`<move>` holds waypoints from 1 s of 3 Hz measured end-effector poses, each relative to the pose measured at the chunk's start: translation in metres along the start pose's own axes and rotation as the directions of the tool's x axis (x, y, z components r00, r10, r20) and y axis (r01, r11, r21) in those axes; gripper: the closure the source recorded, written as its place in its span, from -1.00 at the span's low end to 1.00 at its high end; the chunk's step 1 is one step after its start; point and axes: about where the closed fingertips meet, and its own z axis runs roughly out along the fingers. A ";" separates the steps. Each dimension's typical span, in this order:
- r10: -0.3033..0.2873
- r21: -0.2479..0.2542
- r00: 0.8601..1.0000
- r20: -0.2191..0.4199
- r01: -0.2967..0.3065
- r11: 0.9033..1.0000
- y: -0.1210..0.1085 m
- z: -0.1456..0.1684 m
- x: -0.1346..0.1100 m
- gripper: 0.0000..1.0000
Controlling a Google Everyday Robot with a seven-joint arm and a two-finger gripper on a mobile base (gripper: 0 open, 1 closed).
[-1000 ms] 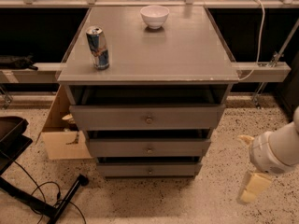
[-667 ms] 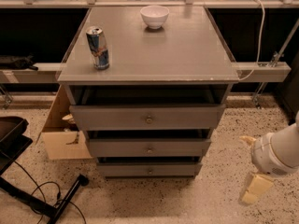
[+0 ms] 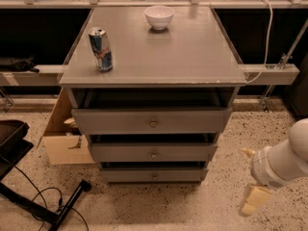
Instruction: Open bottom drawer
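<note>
Camera view: looks down from the near side at the front of a cabinet on a speckled floor
Grey three-drawer cabinet (image 3: pixel 159 57): centre of the scene, flat top, fronts stepping back towards the floor
White-armed gripper with tan fingers (image 3: pixel 250 177): low at the near right, well apart from the cabinet, fingers spread, holding nothing
Brown cardboard box (image 3: pixel 62 148): on the floor, just left of the cabinet
Plain grey bottom drawer (image 3: pixel 125 175): lowermost front, looks pushed in
Blue and silver drink can (image 3: pixel 100 49): upright, near left of the top
White round bowl (image 3: pixel 159 17): far centre of the top
Small round knob (image 3: pixel 154 176): centre of the bottom drawer, untouched
Progress: nothing done; reaching, gripping the knob and pulling all remain
</note>
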 end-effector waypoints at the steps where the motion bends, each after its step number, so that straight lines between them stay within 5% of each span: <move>1: -0.008 -0.038 0.998 -0.055 0.006 0.999 0.018 0.079 0.021 -1.00; 2: -0.028 -0.048 0.993 -0.111 0.023 0.999 0.026 0.160 0.047 -1.00; 3: -0.034 -0.018 0.991 -0.130 0.032 0.999 0.009 0.222 0.058 -1.00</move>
